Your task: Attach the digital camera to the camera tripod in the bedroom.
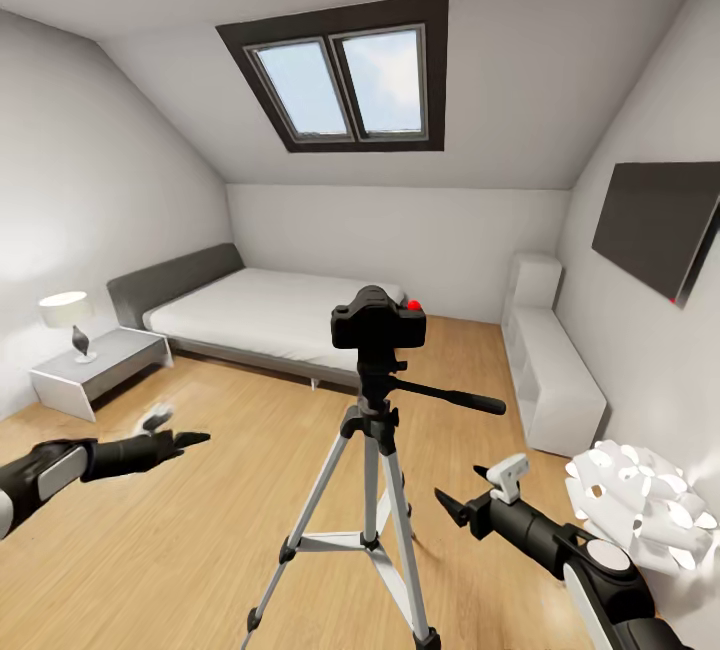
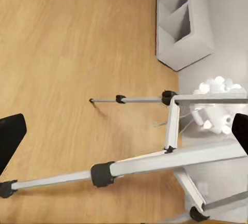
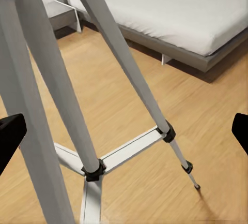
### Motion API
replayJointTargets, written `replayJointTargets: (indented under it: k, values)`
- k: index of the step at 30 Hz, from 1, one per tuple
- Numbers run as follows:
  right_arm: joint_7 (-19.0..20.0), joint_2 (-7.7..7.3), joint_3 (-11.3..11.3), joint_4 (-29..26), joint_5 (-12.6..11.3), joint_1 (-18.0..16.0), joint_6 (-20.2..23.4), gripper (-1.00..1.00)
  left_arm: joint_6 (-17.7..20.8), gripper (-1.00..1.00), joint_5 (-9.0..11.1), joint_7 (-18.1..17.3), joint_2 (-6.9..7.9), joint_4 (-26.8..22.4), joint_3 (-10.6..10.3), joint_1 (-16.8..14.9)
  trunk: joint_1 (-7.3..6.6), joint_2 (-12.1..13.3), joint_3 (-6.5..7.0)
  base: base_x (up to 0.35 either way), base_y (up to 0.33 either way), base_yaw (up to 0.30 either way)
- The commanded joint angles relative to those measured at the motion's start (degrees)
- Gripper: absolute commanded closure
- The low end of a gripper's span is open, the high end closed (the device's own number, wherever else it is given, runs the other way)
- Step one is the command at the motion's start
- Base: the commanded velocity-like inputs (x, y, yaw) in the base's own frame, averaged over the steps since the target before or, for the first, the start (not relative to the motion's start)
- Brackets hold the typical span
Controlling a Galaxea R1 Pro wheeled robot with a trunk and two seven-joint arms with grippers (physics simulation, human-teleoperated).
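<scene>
a bedroom with a wood floor (image 1: 200, 530), a skylight (image 1: 345, 80) and a grey bed (image 1: 260, 315). the tripod (image 1: 372, 490) stands mid-floor with the camera (image 1: 378, 322) sitting on its head, seemingly attached. the left claw (image 1: 185, 440) hangs to the tripod's left and the right claw (image 1: 470, 495) to its right, both spread and empty, clear of the legs. judged risk: either arm swinging in could knock a leg or the pan handle (image 1: 450, 396) and tip the stand. no brand or writing is readable.
</scene>
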Motion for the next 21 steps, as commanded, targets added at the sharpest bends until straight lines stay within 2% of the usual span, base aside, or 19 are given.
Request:
replayJointTargets:
  k: [1,4,6,7,10,12,13,14,15,16,19,20,21]
  values:
    - [-0.1,-0.03,-0.1,0.1,-0.2,0.0,0.4,-1.0,-1.2,-1.0,2.4,1.5,0.0,0.0,-0.3,1.8,0.03,0.0,-0.02,0.0,0.0,0.0]
    - [-1.1,-0.09,-0.1,0.5,-0.2,0.0,0.5,-1.0,-3.3,-1.0,4.6,3.0,-0.02,0.0,-0.3,4.7,0.03,0.0,-0.02,0.0,0.0,0.0]
    - [-1.8,-0.11,-0.1,0.8,-0.2,0.0,0.5,-1.0,-3.8,-1.0,5.1,3.4,-0.03,0.0,-0.3,5.7,0.03,0.0,-0.02,0.0,0.0,0.0]
    - [-3.6,-0.24,-0.3,1.6,-0.2,0.0,0.5,-1.0,-4.7,-1.0,5.8,4.4,-0.03,0.0,-0.3,7.5,0.03,0.0,-0.02,0.0,0.0,0.0]
    - [-10.1,-0.42,-0.9,6.7,-0.2,0.0,1.2,-1.0,-8.6,-1.0,6.9,9.0,-0.03,0.0,-0.3,15.8,0.03,0.0,-0.02,0.0,0.0,0.0]
    - [-11.0,-0.43,-1.0,8.5,-0.2,0.0,2.0,-1.0,-9.7,-1.0,7.0,10.0,-0.26,0.0,-0.3,18.1,0.03,0.0,-0.02,0.0,0.0,0.0]
    - [-12.3,-0.44,-1.2,11.0,-0.2,0.1,3.3,-1.0,-10.9,-1.0,7.1,11.2,-0.88,0.1,-0.3,20.1,0.03,0.0,-0.02,0.0,0.0,0.0]
    - [-19.0,-0.52,-1.7,24.0,-0.3,0.1,6.0,-1.0,-13.4,-1.0,10.4,21.9,-4.9,1.7,-0.3,27.7,0.03,0.0,-0.02,0.0,0.0,0.0]
    - [-20.0,-0.53,-1.7,29.3,-0.3,0.1,6.1,-1.0,-13.7,-1.0,12.6,25.5,-6.34,2.6,-0.4,30.0,0.03,0.0,-0.02,0.0,0.0,0.0]
    - [-20.0,-0.53,-1.7,29.3,-0.3,0.1,6.1,-1.0,-13.7,-1.0,12.6,25.5,-6.34,2.6,-0.4,30.0,0.03,0.0,-0.02,0.0,0.0,0.0]
    - [-21.2,-0.49,-1.8,38.6,-0.3,0.0,5.4,-1.0,-14.0,-1.0,14.9,30.3,-8.76,4.1,-0.5,33.4,0.03,0.0,-0.02,0.0,0.0,0.0]
    - [-21.2,-0.49,-1.8,38.6,-0.3,0.0,5.4,-1.0,-14.0,-1.0,14.9,30.3,-8.76,4.1,-0.5,33.4,0.03,0.0,-0.02,0.0,0.0,0.0]
    - [-21.6,-0.46,-1.8,45.2,-0.3,-0.1,3.8,-1.0,-14.2,-1.0,16.0,33.0,-10.5,5.2,-0.5,35.6,0.03,0.0,-0.02,0.0,0.0,0.0]
